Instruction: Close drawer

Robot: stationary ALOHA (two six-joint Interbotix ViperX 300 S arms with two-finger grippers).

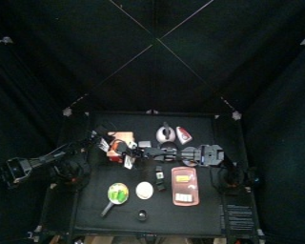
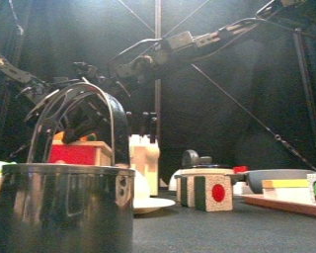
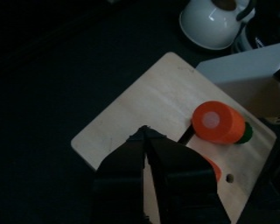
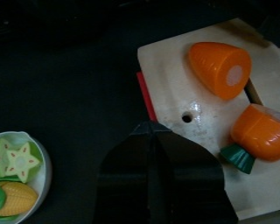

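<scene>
1. Orange-tan wood marks the drawer (image 1: 114, 143), which sits on the left rear part of the table (image 1: 91, 214), with its pale top facing up in the top view.
2. We cannot tell from any view whether the drawer stands open or shut.
3. We see the left hand (image 3: 146, 140) hanging over a pale wooden board (image 3: 143, 96), beside an orange piece with a green end (image 3: 219, 122). A white teapot (image 3: 213, 19) stands beyond the board.
4. We cannot tell whether the left hand is open or closed.
5. We see the right hand (image 4: 154, 129) over the same kind of board, with its jaws drawn together and gripping nothing.
6. Two orange carrot pieces (image 4: 220, 68) lie on the board ahead of the right hand, and a pale pan of toy food sits off to one side on the table.
7. From the front, a metal pot (image 2: 62, 208) with a hoop handle stands nearest to us.
</scene>
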